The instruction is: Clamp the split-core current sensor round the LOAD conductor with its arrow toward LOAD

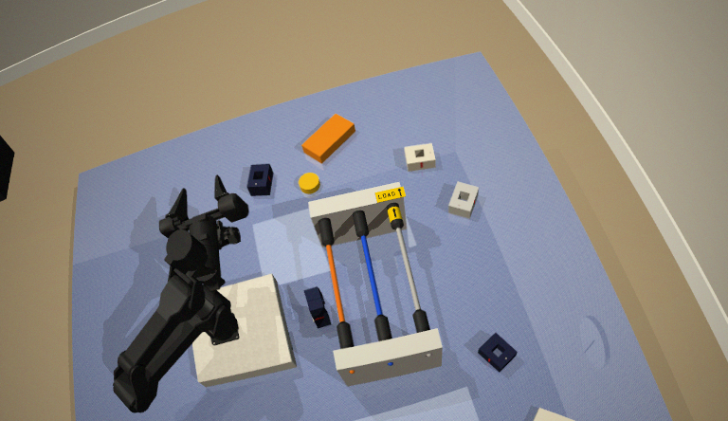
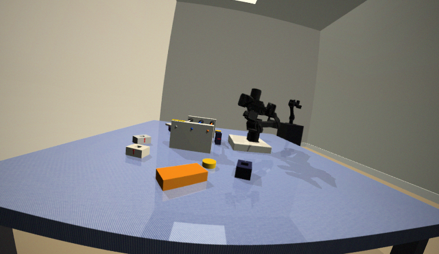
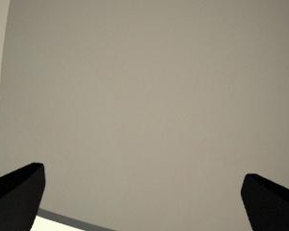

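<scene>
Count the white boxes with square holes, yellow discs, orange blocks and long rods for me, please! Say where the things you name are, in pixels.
White boxes with square holes [image 1: 426, 164] [image 1: 460, 208] [image 2: 132, 151] [image 2: 147, 139]: 2
Yellow disc [image 1: 309, 181] [image 2: 208, 162]: 1
Orange block [image 1: 328, 137] [image 2: 183, 174]: 1
Long rods [image 1: 335, 282] [image 1: 371, 277] [image 1: 409, 269]: 3
Total: 7
</scene>
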### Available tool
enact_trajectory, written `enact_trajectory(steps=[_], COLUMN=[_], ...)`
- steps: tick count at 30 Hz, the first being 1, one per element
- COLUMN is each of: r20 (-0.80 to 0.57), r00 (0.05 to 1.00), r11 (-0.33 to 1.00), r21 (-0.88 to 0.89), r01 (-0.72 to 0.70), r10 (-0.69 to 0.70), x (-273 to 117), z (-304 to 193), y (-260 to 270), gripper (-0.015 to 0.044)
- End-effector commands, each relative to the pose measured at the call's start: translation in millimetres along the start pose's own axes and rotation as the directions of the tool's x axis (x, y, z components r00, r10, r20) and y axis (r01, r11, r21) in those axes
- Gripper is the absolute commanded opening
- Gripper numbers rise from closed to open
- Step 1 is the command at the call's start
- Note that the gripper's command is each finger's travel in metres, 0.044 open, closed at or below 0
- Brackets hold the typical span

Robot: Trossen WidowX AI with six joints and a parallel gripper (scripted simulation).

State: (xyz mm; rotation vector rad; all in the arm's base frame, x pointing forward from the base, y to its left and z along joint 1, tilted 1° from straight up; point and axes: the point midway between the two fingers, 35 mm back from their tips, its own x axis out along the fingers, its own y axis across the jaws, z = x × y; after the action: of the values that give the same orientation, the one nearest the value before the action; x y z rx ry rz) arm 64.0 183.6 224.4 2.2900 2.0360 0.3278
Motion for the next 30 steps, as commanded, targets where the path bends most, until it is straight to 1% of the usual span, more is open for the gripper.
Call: enact_trajectory(steps=[1,2,4,7,9,11,14,16,20,25,30], r20=[0.001,0.005,0.021,0.045,0.06,0.075,0.094,0.105,0.115,0.127,0.137], r00=[1.0,1.0,0.993,0.967,0.939,0.902,0.833,0.785,0.724,0.637,0.539], r11=[1.0,0.997,0.964,0.832,0.701,0.547,0.299,0.161,0.016,-0.126,-0.219], r21=[-0.016,-0.066,-0.245,-0.521,-0.682,-0.815,-0.95,-0.987,-0.99,-0.933,-0.811], r01=[-0.008,-0.03,-0.106,-0.192,-0.209,-0.19,-0.088,0.007,0.142,0.338,0.543], r10=[0.008,0.031,0.115,0.251,0.339,0.424,0.546,0.611,0.68,0.761,0.831], x=[0,0,0,-2,-5,-10,-19,-26,-35,-48,-64], z=[0,-2,-7,-15,-20,-25,-32,-36,-40,-44,-49], y=[2,6,24,53,73,93,123,140,160,184,208], gripper=[0.0426,0.044,0.044,0.044,0.044,0.044,0.044,0.044,0.044,0.044,0.044])
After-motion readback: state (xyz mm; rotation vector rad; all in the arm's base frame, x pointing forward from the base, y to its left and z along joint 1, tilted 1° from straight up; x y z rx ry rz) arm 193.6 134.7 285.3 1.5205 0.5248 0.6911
